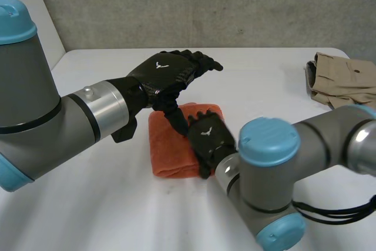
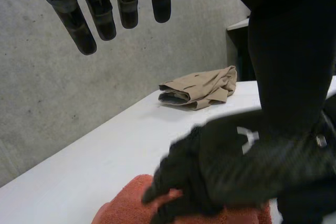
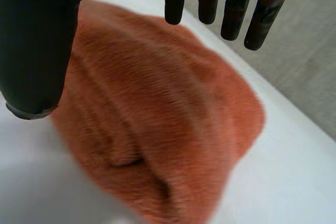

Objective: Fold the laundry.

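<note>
**R arm [image 1: 276, 168] nearest; orange towel [image 1: 167, 157] folded mid-table**

L arm [image 1: 59, 116] stretched in from left. White table [image 1: 264, 80] carried the towel at centre, w/ folded tan garment [image 1: 343, 80] far right. L hand [image 1: 170, 72] hovered above towel, fingers straight, released. R hand [image 1: 205, 136] sat over towel's right part, fingers straight, grasping nothing.

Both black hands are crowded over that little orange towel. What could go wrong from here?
1. The left hand hangs open just above the right hand. If either one moves without the other giving way, they could knock together.
2. The right hand is low on the folded orange towel, fingers straight. Sliding away might drag the top layer and spoil the fold.
3. The tan garment lies close to the table's far corner, so a clumsy reach might push it off.
</note>
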Robot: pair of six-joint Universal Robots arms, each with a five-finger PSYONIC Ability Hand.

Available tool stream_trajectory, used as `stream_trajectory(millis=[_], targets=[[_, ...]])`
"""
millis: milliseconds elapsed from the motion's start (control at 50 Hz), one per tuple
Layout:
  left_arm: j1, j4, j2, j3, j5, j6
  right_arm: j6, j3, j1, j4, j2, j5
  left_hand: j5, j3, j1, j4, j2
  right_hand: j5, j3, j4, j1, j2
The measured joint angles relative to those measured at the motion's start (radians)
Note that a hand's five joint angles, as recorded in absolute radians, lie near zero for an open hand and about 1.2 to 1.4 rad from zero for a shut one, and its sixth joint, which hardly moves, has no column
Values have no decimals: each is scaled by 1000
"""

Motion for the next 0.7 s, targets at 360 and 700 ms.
stream_trajectory(millis=[360,700], targets=[[0,0,0,-4,0,-3,5,-75,9,-46,125,21,0,0,0,0,0,11,18,5,4,15],[-2,1,0,-8,0,-5,-1,-127,9,-67,181,22,0,0,0,0,0,105,225,196,173,208]])
